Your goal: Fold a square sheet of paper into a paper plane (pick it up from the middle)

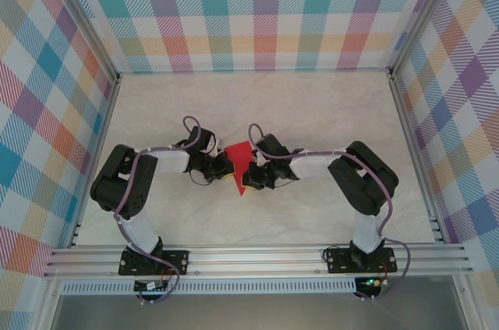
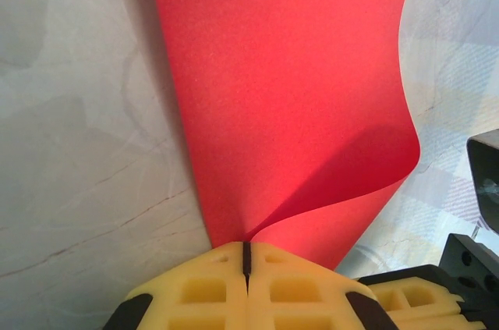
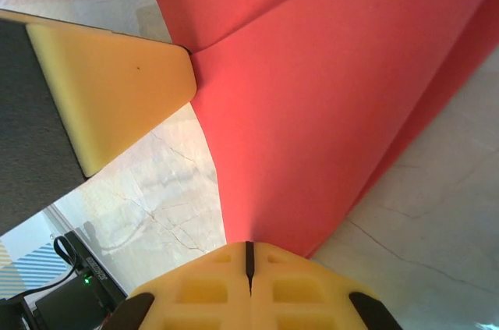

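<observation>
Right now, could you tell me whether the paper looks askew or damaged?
The square sheet of paper, pinched by the left gripper and right gripper, bows in a loose curl, not a crisp fold; no tears visible.

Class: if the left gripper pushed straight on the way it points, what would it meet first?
The red paper: the left gripper is shut on it, and the sheet stretches straight ahead. The right gripper, also clamped on it, seems off to one side.
</observation>
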